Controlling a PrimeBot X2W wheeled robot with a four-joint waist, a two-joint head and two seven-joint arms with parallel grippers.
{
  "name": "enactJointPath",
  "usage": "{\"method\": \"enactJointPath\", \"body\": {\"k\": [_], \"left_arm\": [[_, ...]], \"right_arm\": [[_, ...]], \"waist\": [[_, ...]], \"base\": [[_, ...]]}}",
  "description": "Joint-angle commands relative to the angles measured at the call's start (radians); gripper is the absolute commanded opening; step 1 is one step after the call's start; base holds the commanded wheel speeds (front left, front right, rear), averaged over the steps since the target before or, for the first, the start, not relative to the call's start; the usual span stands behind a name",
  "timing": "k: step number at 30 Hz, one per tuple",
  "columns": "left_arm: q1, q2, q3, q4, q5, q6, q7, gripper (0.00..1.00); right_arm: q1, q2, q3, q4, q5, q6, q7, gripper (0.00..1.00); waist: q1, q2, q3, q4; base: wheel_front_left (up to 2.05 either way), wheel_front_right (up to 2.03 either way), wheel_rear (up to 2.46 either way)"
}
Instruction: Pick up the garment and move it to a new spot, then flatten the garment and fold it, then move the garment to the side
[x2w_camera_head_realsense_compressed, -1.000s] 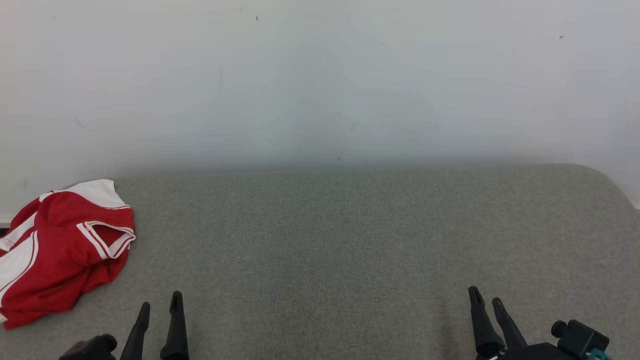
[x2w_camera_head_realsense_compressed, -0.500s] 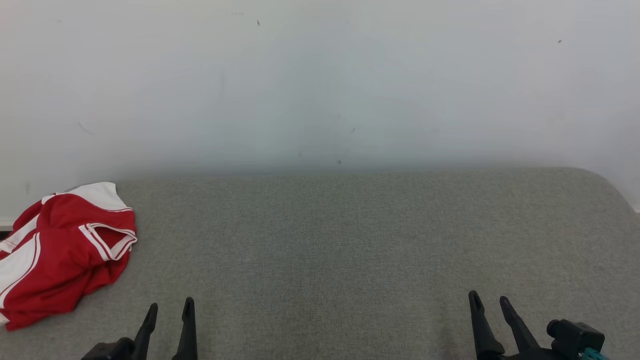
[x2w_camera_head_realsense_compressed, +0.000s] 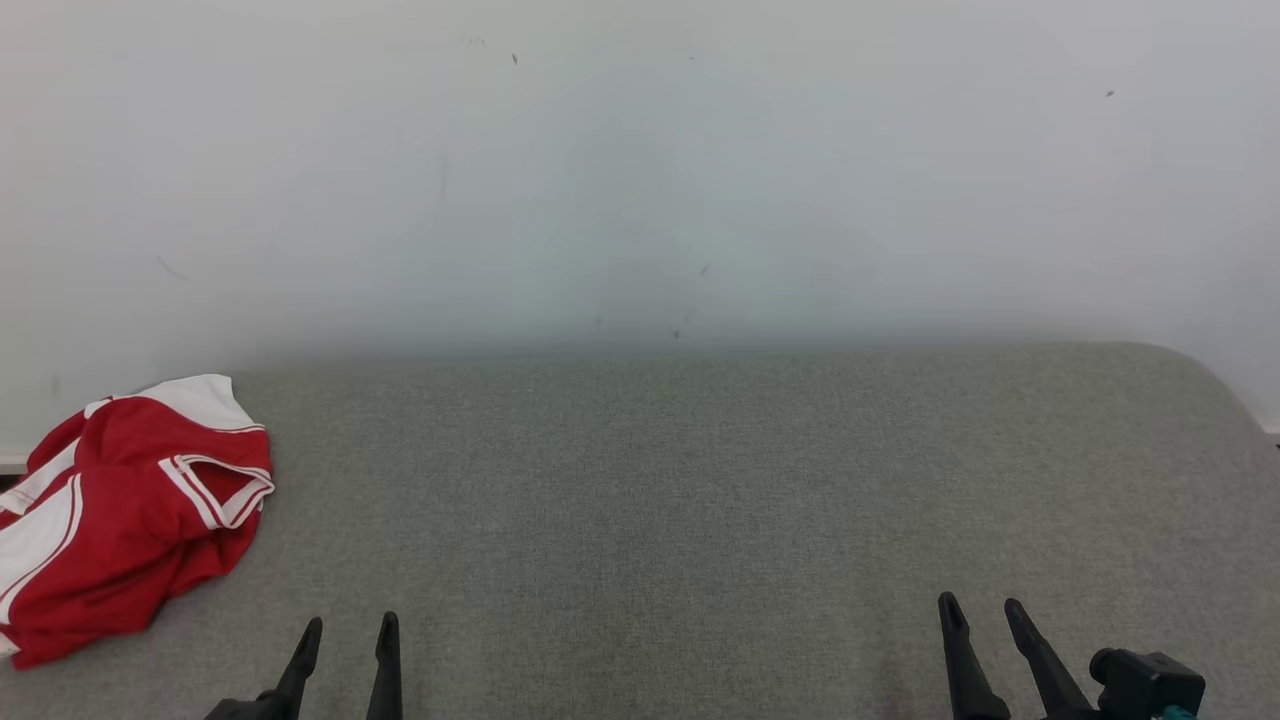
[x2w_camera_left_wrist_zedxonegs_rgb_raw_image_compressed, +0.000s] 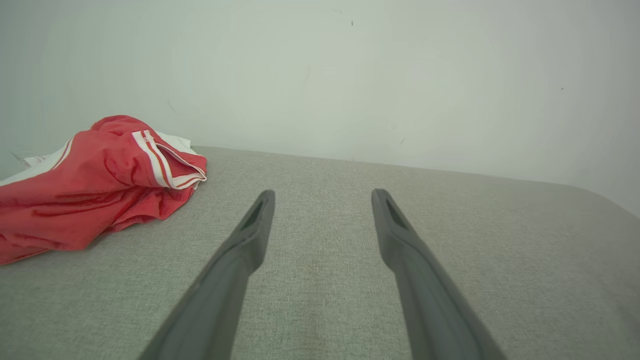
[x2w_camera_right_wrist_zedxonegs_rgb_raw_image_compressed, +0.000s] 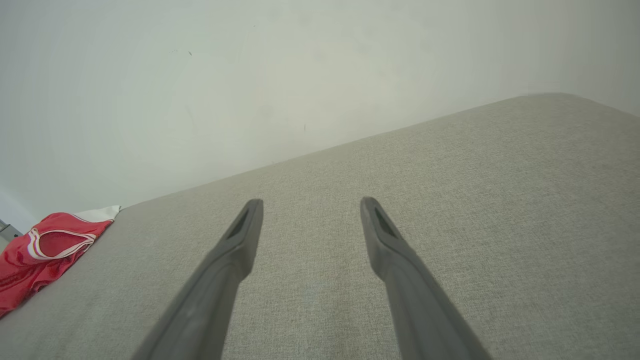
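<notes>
– Left claw (x2w_camera_head_realsense_compressed: 351, 620) spread wide, gripping nothing. Cropped by the bottom edge of the head view, just two dark fingers showing. Same on the right?
– Right claw (x2w_camera_head_realsense_compressed: 978, 601) spread wide too, empty, over bare fabric. Body cut off at the bottom edge, with a dark knob and a speck of teal beside it.
– And the garment (x2w_camera_head_realsense_compressed: 120, 520)?
– Red with white panels and stripes, crumpled at the far left corner of the grey upholstered surface (x2w_camera_head_realsense_compressed: 700, 480), close to the pale wall (x2w_camera_head_realsense_compressed: 640, 180). Left part cropped in the head view, so full outline hard to judge. Hard to say whether hanging over the left edge.
– Anything different from a second ago?
– Whole head picture slid downward, wall specks included: camera movement, not the things. Garment in the same heap, same folds. Less of both claws showing now, and the left claw a little further right against the garment.
– Room to move?
– Plenty. Bare fabric from just beside the garment all the way across to the rounded far right corner. Far edge tight against the wall, near edge out of view. Left claw apart from the garment, right claw well apart.
</notes>
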Motion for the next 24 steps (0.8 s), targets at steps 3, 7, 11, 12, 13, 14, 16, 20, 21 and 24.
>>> {"method": "enactJointPath", "body": {"k": [3,7,11,12,13,14,16,20,21,24], "left_arm": [[0.016,0.002,-0.003,0.002,0.045,0.001,-0.015,1.0],[0.019,0.003,-0.006,0.002,0.078,0.001,-0.023,1.0],[0.023,0.004,-0.008,0.005,0.107,0.0,-0.03,1.0],[0.025,0.004,-0.009,0.006,0.114,-0.001,-0.033,1.0],[0.027,0.004,-0.009,0.007,0.122,-0.001,-0.036,1.0],[0.029,0.004,-0.009,0.008,0.129,-0.001,-0.037,1.0],[0.03,0.004,-0.01,0.009,0.143,-0.001,-0.04,1.0],[0.037,0.001,-0.005,0.004,0.166,-0.002,-0.049,1.0],[0.041,0.001,-0.004,0.003,0.17,-0.002,-0.05,1.0],[0.045,0.002,-0.002,0.002,0.183,-0.003,-0.054,1.0]], "right_arm": [[0.016,-0.004,-0.001,-0.011,-0.031,0.005,-0.009,1.0],[0.02,-0.004,0.0,-0.014,-0.054,0.005,-0.014,1.0],[0.027,-0.004,0.005,-0.015,-0.075,0.004,-0.019,1.0],[0.029,-0.005,0.006,-0.015,-0.08,0.004,-0.021,1.0],[0.031,-0.004,0.007,-0.016,-0.086,0.004,-0.022,1.0],[0.032,-0.004,0.008,-0.016,-0.092,0.004,-0.024,1.0],[0.035,-0.005,0.011,-0.017,-0.104,0.005,-0.027,1.0],[0.041,-0.005,0.018,-0.019,-0.124,0.005,-0.03,1.0],[0.043,-0.004,0.02,-0.02,-0.13,0.005,-0.031,1.0],[0.044,-0.005,0.022,-0.021,-0.14,0.005,-0.035,1.0]], "waist": [[0.0,0.0,-0.006,-0.001],[0.0,0.0,-0.011,0.0],[0.0,0.0,-0.017,0.001],[0.0,0.0,-0.019,0.001],[0.0,0.0,-0.02,0.002],[0.0,0.0,-0.022,0.002],[0.0,0.0,-0.025,0.003],[0.0,0.0,-0.03,0.005],[0.0,0.0,-0.031,0.005],[0.0,0.0,-0.033,0.006]], "base": [[0.0,0.0,0.0],[0.0,0.0,0.0],[0.0,0.0,0.0],[0.0,0.0,0.0],[0.0,0.0,0.0],[0.0,0.0,0.0],[0.0,0.0,0.0],[0.0,0.0,0.0],[0.0,0.0,0.0],[0.0,0.0,0.0]]}}
